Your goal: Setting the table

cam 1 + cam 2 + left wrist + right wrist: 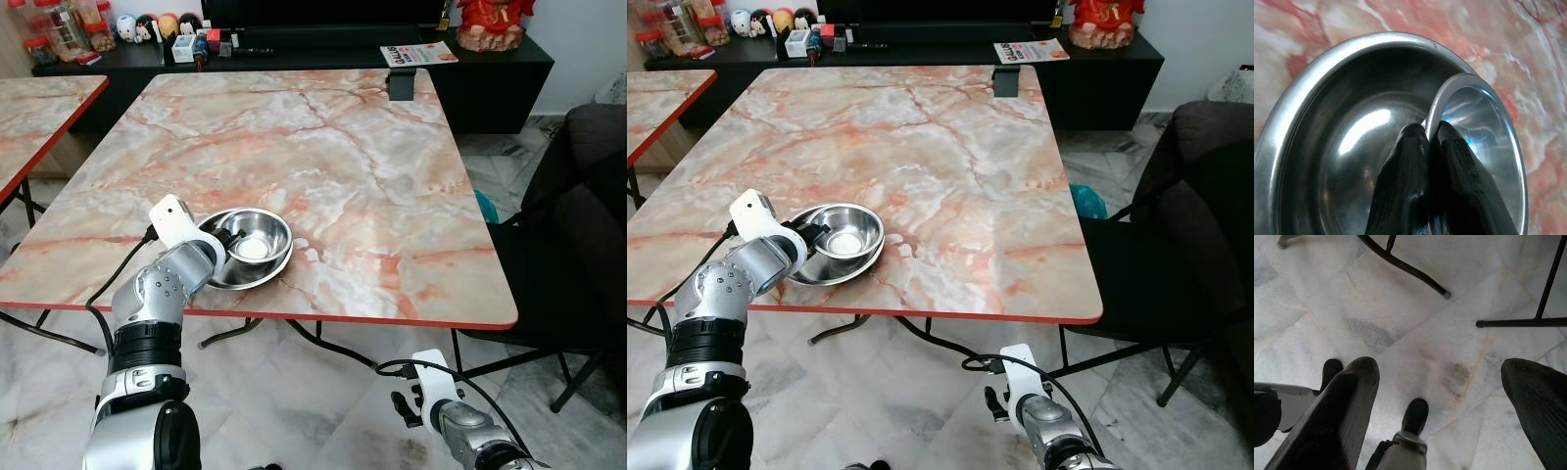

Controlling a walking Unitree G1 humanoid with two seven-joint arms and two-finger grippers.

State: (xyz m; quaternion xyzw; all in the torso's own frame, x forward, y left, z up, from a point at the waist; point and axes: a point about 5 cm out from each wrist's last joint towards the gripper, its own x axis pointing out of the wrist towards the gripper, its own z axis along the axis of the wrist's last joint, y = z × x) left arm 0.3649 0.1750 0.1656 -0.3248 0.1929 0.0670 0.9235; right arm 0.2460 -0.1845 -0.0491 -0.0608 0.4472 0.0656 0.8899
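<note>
Left claw (1427,147) pinched tight on small bowl (255,235) rim; bowl tilted over larger bowl (220,277) at tabletop (372,176) near edge. You're likely separating them: lift straight, then place. Right claw (1449,396) spread wide, idle, empty.

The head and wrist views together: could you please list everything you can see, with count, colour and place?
Large bowl: one, steel, near the table's front left edge.
Small bowl: one, steel, held over the large bowl.
Table: one, pink marble with red edge, centre.
Second table: one, same marble, far left.
Sideboard: one, black, behind, holding a magazine and jars.
Chair: one, dark, right.
Left gripper: shut on the small bowl's rim.
Right gripper: open, idle above the floor.
</note>
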